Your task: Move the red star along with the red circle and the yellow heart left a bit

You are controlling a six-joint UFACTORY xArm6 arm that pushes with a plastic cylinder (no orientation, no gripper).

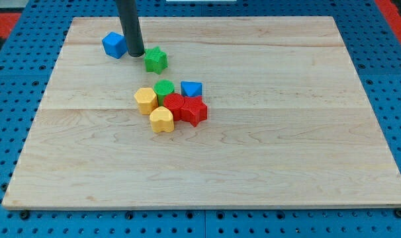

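The red star lies near the board's middle, touching the red circle on its left. The yellow heart sits just below-left of the red circle, touching it. My tip is near the view's top left, well above this cluster, between a blue block and a green star. The tip touches none of the three task blocks.
A yellow hexagon, a green circle and a blue triangle-like block crowd the cluster's left and top sides. The wooden board lies on a blue pegboard; a red area shows at the view's corners.
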